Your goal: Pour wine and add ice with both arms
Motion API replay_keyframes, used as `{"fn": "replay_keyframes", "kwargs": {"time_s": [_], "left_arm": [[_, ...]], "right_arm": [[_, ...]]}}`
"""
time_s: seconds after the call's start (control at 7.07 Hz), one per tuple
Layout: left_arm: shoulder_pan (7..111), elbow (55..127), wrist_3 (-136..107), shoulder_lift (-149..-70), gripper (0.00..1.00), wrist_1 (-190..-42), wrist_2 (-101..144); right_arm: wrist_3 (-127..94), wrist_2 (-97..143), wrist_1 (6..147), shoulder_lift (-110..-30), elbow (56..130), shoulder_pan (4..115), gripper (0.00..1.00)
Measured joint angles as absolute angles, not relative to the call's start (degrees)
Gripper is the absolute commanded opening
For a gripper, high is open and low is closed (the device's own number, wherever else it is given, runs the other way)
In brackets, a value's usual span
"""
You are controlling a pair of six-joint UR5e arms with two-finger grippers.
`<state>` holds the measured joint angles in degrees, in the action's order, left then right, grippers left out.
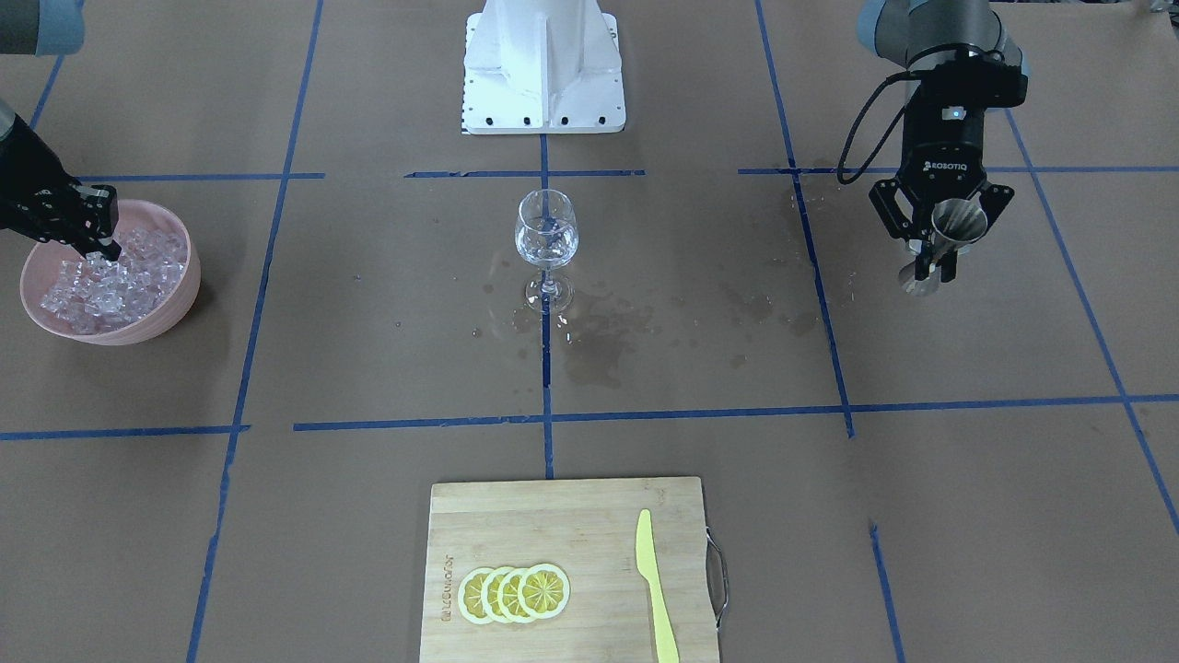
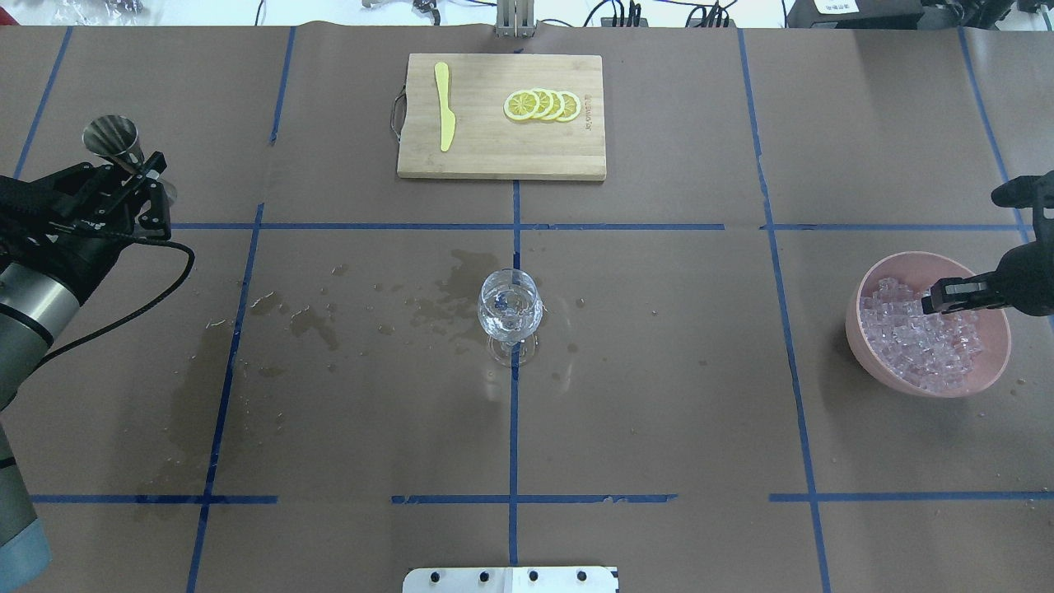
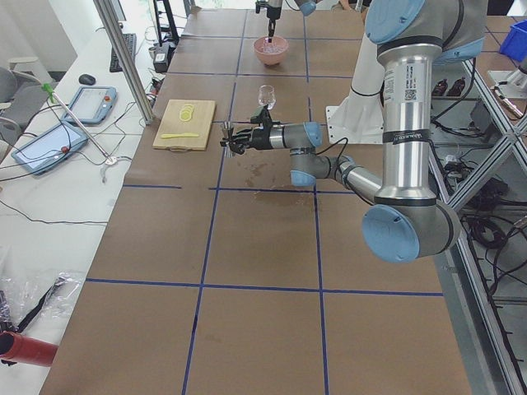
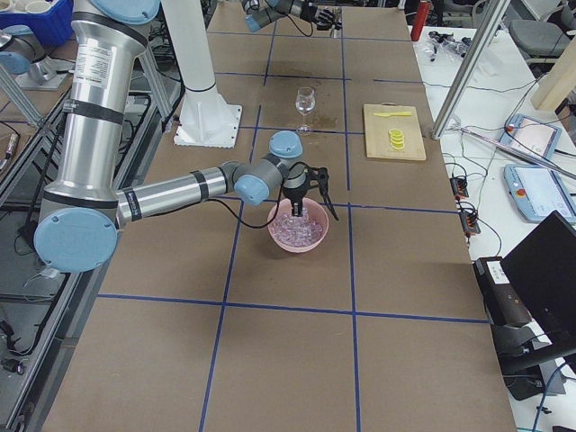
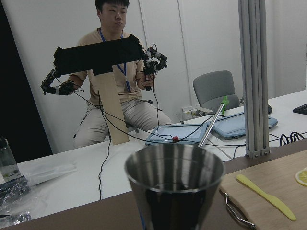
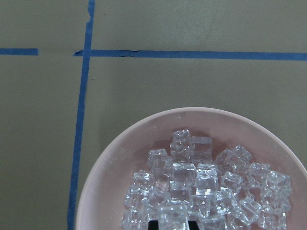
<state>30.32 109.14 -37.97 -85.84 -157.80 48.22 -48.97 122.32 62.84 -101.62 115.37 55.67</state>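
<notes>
A clear wine glass [image 1: 546,235] [image 2: 510,309] stands upright at the table's middle, with a small measure of colourless wine [image 1: 546,250] in its bowl. My left gripper [image 1: 932,262] [image 2: 151,177] is far off to its side, shut on a steel jigger [image 1: 953,221] [image 2: 115,136] [image 5: 175,191] and holding it above the paper. A pink bowl [image 1: 175,304] [image 2: 853,329] [image 6: 120,163] on the other side holds heaped ice [image 1: 110,285] [image 2: 922,338] [image 6: 201,182]. My right gripper [image 1: 103,244] [image 2: 939,296] [image 6: 172,225] is raised just above the heap, its fingertips close around one ice cube.
A wooden cutting board [image 1: 553,525] [image 2: 494,152] at the far edge carries lemon slices [image 1: 513,592] and a yellow knife [image 1: 654,589]. Dark wet stains [image 1: 599,341] surround the glass. The white pedestal [image 1: 543,64] stands behind it. A seated person [image 5: 115,72] shows beyond the table.
</notes>
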Motion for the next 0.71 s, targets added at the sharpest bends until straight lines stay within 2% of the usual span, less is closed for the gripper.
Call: {"fn": "replay_keyframes", "kwargs": {"time_s": [0.71], "left_arm": [[29.84, 102.83, -46.06, -84.79, 0.00, -157.77, 43.39]], "right_arm": [[-50.95, 123.27, 62.84, -100.15, 119.29, 57.18, 0.00]]}}
